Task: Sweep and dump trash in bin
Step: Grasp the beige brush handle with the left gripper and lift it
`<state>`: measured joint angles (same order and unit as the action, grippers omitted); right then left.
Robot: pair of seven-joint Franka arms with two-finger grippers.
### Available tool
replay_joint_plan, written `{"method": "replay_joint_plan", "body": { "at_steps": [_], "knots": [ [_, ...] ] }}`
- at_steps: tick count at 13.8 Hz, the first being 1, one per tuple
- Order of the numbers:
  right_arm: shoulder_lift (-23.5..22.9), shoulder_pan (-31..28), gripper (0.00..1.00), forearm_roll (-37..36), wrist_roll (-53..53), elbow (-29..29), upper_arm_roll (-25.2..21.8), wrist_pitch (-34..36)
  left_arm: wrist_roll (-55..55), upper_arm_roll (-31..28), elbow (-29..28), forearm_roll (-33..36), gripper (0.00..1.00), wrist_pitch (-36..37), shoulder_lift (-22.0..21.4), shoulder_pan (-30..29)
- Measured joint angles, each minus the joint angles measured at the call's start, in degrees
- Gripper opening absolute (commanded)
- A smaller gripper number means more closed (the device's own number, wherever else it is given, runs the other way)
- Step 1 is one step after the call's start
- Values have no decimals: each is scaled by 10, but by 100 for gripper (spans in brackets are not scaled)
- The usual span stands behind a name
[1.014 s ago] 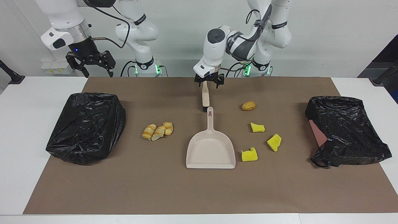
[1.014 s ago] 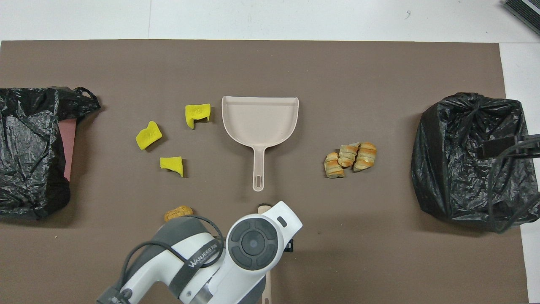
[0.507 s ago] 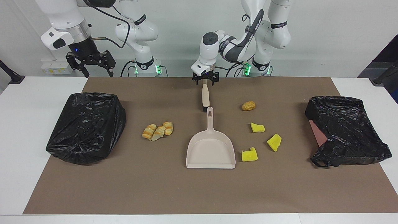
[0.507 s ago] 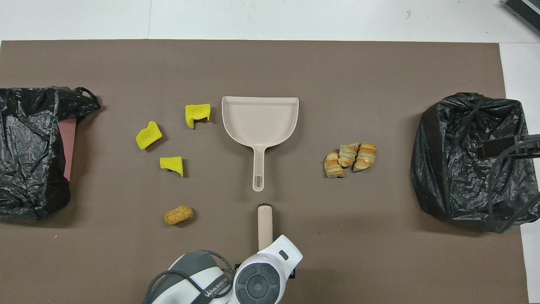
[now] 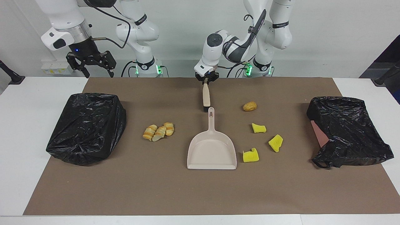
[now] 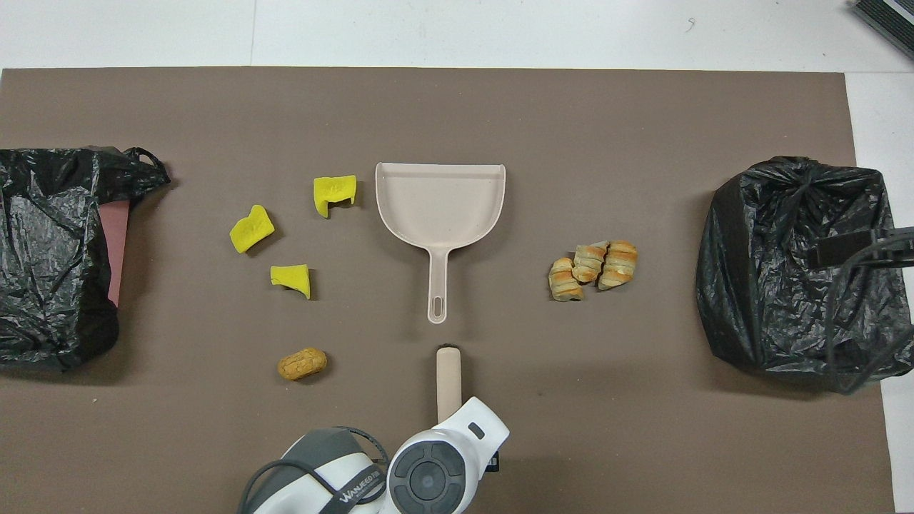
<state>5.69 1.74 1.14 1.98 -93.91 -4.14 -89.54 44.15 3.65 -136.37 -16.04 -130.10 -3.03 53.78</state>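
Note:
A beige brush [image 5: 206, 98] lies on the brown mat, nearer to the robots than the beige dustpan [image 5: 212, 147]. My left gripper [image 5: 206, 82] is down at the brush handle's end nearest the robots, shut on it; in the overhead view the wrist hides the fingers. Trash lies scattered: bread pieces [image 5: 158, 131] toward the right arm's end, three yellow sponge chunks [image 5: 258, 127] [image 5: 275, 142] [image 5: 250, 155] and a brown lump [image 5: 249, 106] toward the left arm's end. A black-bagged bin [image 5: 347, 131] sits at the left arm's end. My right gripper [image 5: 90, 67] waits raised and open.
A second black bag [image 5: 87, 128] bulges at the right arm's end of the mat [image 5: 200, 193], below the right gripper. The dustpan's handle [image 6: 437, 285] points toward the robots, almost touching the brush's tip [image 6: 448, 353].
The left gripper drew back along the brush handle toward the robots and closed its fingers on the handle's end. The brush, dustpan and trash lie where they were. The right arm stayed still.

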Motion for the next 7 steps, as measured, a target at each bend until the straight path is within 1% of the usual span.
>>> {"method": "replay_joint_plan", "body": {
  "at_steps": [2,3,4,5,6,7],
  "knots": [
    [0,0,100,0,0,0,0,0,0,0,-2,-1,67,0,-2,0],
    [0,0,100,0,0,0,0,0,0,0,-2,-1,61,0,-2,0],
    [0,0,100,0,0,0,0,0,0,0,-2,-2,33,0,-2,0],
    [0,0,100,0,0,0,0,0,0,0,-3,-6,10,0,-2,0],
    [0,0,100,0,0,0,0,0,0,0,-4,-10,0,0,-2,0],
    [0,0,100,0,0,0,0,0,0,1,-5,-13,0,0,-2,2]
  ]
}}
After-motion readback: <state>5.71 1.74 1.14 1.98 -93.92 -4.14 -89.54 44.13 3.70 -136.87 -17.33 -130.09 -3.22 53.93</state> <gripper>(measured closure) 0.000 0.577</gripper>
